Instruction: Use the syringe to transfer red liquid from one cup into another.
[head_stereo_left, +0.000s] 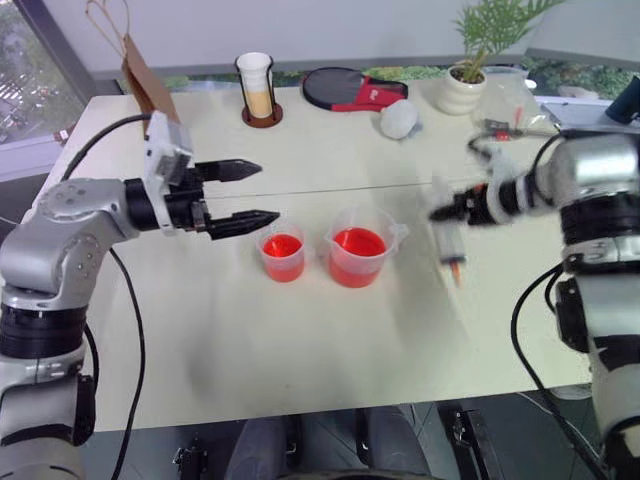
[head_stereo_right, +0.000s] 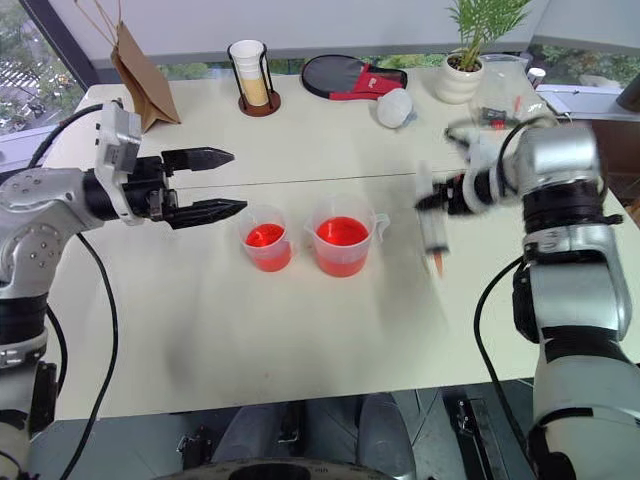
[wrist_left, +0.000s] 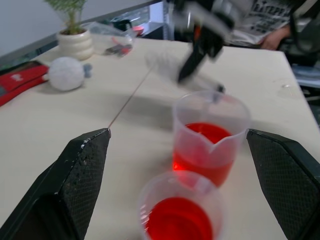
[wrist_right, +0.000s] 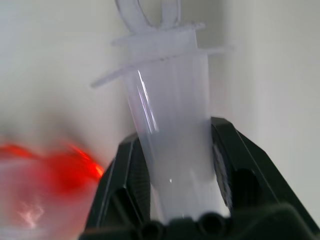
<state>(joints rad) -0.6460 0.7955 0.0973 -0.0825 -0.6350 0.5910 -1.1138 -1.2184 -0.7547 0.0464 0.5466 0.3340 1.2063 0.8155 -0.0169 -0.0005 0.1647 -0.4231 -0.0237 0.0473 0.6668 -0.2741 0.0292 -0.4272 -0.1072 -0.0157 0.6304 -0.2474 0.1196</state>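
Both head views look forward and down over the worktop (head_stereo_left: 300, 350) from some distance. The left wrist view looks along its spread fingers (wrist_left: 75, 185) at both cups, close. The right wrist view sits hard against the syringe (wrist_right: 172, 145) between its fingers.

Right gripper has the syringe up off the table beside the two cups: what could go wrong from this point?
The right gripper clamps the syringe on its barrel, tip hanging down, so it may slip or swing before reaching the beaker. Beaker and smaller cup stand close together, both holding red liquid; a misjudged approach could knock one over. The open left gripper hovers beside the smaller cup and could bump it.
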